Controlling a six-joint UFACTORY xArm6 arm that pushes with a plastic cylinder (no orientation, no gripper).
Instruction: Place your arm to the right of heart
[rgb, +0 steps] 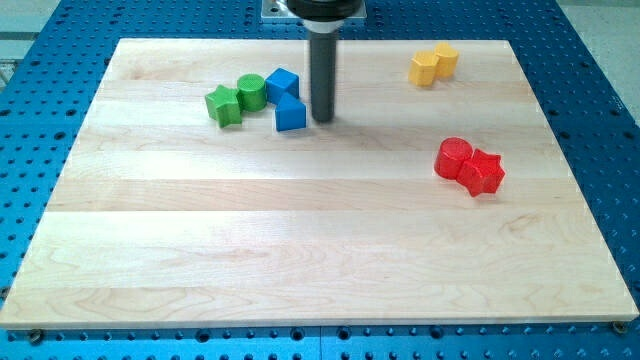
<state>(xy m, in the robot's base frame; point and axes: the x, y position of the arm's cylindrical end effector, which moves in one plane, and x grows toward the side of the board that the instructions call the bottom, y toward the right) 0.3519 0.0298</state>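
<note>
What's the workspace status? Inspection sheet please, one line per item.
Surface: wooden board, lying flat on a blue perforated table.
Job's things: no clear heart shape; the yellow pair at the view's top right may include it, shape cannot be told.
Clutter: green star, green cylinder, blue cube and blue block clustered at top left; red cylinder touching red star at right.
Grippers: none; my tip stands just right of the blue block, left of the yellow pair.
Cables: nothing seen.
Surroundings: arm mount at the view's top edge.
</note>
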